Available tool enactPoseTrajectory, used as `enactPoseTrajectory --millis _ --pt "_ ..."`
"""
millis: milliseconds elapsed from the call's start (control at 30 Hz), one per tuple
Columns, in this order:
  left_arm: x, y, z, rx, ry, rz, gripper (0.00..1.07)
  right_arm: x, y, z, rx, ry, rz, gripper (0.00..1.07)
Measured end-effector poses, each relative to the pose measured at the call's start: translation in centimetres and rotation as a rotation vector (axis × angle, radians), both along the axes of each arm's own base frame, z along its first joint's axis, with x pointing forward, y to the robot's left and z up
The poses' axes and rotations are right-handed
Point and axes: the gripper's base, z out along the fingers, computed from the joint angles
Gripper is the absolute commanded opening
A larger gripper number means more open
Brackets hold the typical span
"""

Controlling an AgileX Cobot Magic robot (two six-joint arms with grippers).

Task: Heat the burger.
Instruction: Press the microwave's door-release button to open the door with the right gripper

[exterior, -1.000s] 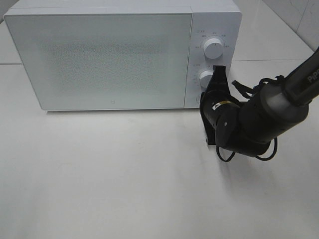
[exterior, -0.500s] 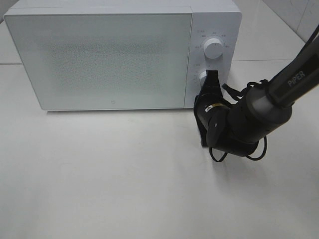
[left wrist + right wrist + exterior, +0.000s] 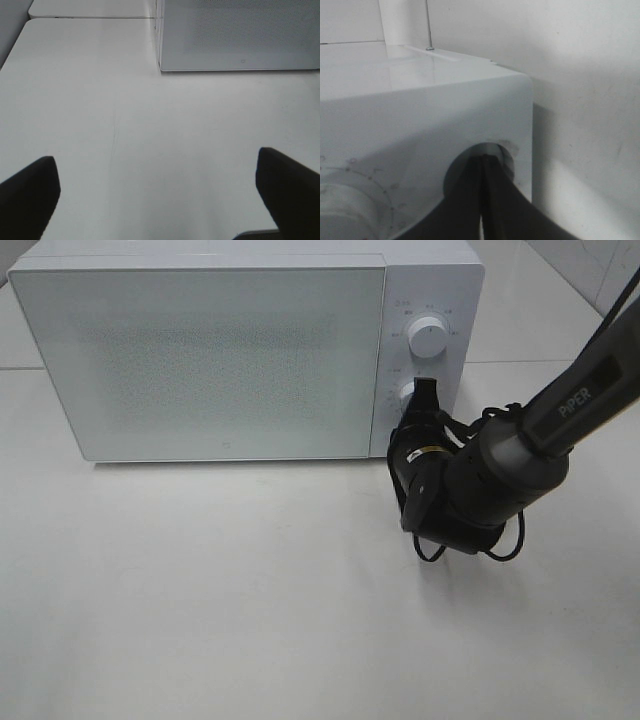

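Note:
The burger is not in view in any frame. The white microwave (image 3: 220, 350) stands at the back of the table with its door shut. My right gripper (image 3: 425, 392) is shut, and its tips touch the lower knob (image 3: 408, 395) on the control panel. In the right wrist view the two dark fingers (image 3: 465, 200) meet at that round knob (image 3: 492, 150) near the microwave's corner. My left gripper (image 3: 157, 180) is open and empty, low over the bare tabletop in front of the microwave (image 3: 240, 35). It does not show in the exterior view.
The upper knob (image 3: 429, 335) sits above the lower one and shows at the edge of the right wrist view (image 3: 335, 210). The white tabletop (image 3: 200, 590) spreads in front of the microwave. A seam in the table (image 3: 90, 17) runs behind its left corner.
My right arm has shifted left and a little closer to the microwave. Its gripper tip has stayed at the lower knob. The microwave door has stayed shut.

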Motion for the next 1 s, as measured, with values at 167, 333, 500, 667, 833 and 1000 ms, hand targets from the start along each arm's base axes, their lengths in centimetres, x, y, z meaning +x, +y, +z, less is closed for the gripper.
enactPoseTrajectory --millis 167,333,500,667,833,1000 --pt "0.0 0.0 -0.1 0.000 0.002 0.000 1.00 0.3 0.2 0.0 -0.020 -0.012 -0.025 0.00" --pt "0.0 0.0 -0.1 0.000 0.002 0.000 1.00 0.4 0.3 0.1 -0.029 -0.009 -0.029 0.00" --pt "0.0 0.0 -0.1 0.000 0.002 0.000 1.00 0.4 0.3 0.0 -0.030 -0.004 -0.026 0.00" --pt "0.0 0.0 -0.1 0.000 0.002 0.000 1.00 0.4 0.4 0.1 -0.026 0.005 -0.021 0.00" --pt "0.0 0.0 -0.1 0.000 0.002 0.000 1.00 0.3 0.2 0.3 -0.027 0.031 0.003 0.00" --pt "0.0 0.0 -0.1 0.000 0.002 0.000 1.00 0.2 -0.3 1.1 -0.031 0.045 0.031 0.00"
